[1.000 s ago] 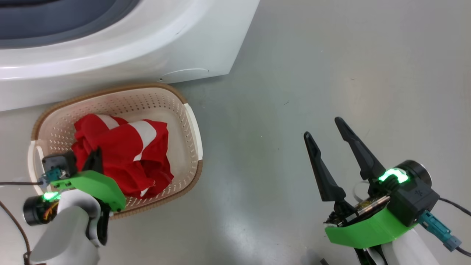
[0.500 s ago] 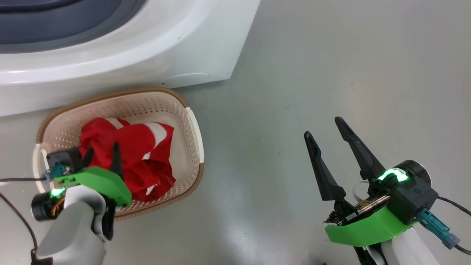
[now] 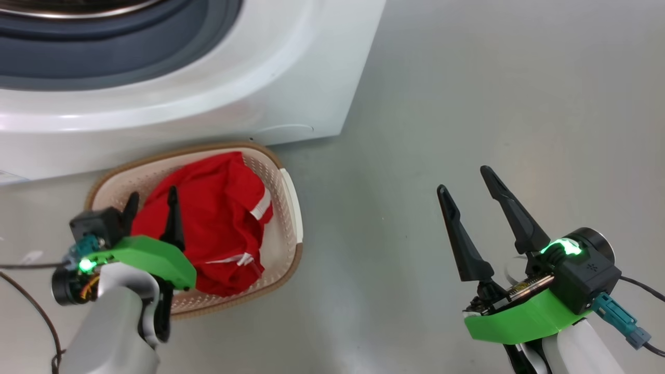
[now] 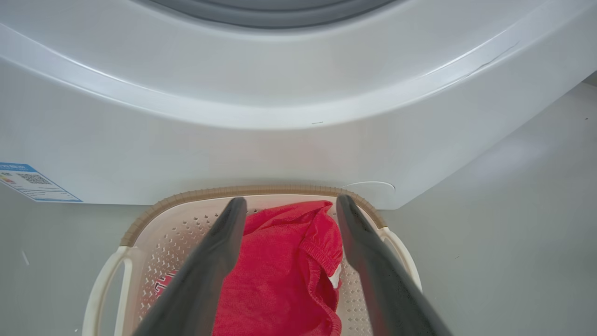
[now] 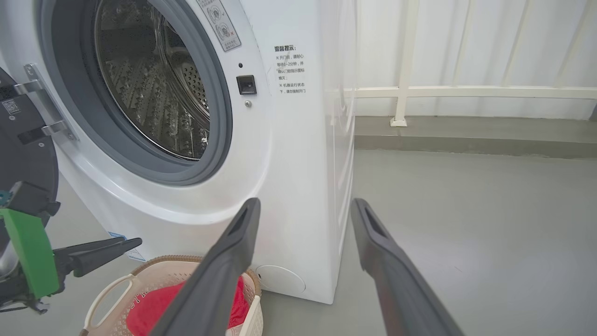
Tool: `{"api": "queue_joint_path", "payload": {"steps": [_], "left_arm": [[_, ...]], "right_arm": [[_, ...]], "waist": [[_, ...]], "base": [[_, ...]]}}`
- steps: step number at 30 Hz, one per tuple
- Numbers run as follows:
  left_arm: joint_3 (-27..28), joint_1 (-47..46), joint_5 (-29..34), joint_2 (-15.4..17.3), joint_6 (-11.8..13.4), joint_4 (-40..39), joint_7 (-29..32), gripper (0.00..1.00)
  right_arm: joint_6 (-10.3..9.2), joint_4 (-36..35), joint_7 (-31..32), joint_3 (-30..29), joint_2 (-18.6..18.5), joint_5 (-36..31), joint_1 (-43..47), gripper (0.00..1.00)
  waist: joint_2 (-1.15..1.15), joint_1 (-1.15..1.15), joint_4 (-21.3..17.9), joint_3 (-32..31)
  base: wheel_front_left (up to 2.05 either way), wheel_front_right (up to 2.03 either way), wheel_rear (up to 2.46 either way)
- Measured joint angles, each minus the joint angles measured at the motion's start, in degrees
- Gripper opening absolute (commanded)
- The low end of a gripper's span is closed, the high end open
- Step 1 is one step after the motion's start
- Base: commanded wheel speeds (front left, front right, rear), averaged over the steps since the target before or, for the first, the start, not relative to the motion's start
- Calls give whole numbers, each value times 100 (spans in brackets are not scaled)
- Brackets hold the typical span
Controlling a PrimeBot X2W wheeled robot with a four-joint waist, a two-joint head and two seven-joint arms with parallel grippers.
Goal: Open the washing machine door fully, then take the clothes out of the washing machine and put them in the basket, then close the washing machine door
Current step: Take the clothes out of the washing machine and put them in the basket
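Observation:
The cream basket (image 3: pixel 288 208) stands on the floor against the front of the white washing machine (image 3: pixel 291 78). The red clothes (image 3: pixel 218 228) with white trim lie bunched inside it. My left gripper (image 3: pixel 150 197) hovers open over the basket's near left side, with nothing between its fingers. From the left wrist, the open left gripper (image 4: pixel 290 200) frames the clothes (image 4: pixel 284 270) and the basket's rim (image 4: pixel 186 196). My right gripper (image 3: pixel 464 180) stands open and empty over bare floor to the right. The washing machine door (image 5: pixel 23 140) hangs open at the left edge, beside the steel drum (image 5: pixel 154 93).
Grey floor (image 3: pixel 467 93) stretches to the right of the machine. A white railing and a low kerb (image 5: pixel 466 135) run behind. A blue label (image 4: pixel 32 182) sits low on the machine's front. Cables trail from both wrists.
My left gripper has opened and let go of the red garment, which now lies spread in the basket. The gripper has lifted a little. The head view has shifted; the right arm is still.

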Motion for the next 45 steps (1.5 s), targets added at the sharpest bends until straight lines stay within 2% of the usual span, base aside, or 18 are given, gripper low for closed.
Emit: {"api": "queue_joint_path", "payload": {"steps": [10,20,33,45], "left_arm": [[292,725,406,-104,78,-1422,-1,100],[472,1630,804,-162,148,-2825,-7,100],[583,2551,998,-191,151,-3819,-7,100],[587,3290,1185,-89,212,-4554,-7,100]], "right_arm": [[0,-1,37,-83,-3,-104,74,100],[0,-8,52,-477,-4,-281,401,100],[0,-63,63,-771,1,-361,769,100],[0,-248,110,-976,9,-530,1080,100]], "waist": [[0,0,168,-410],[0,0,252,-852],[0,0,275,-1460],[0,0,263,-1834]], "base": [[0,0,0],[0,0,0],[0,0,0],[0,0,0]]}}
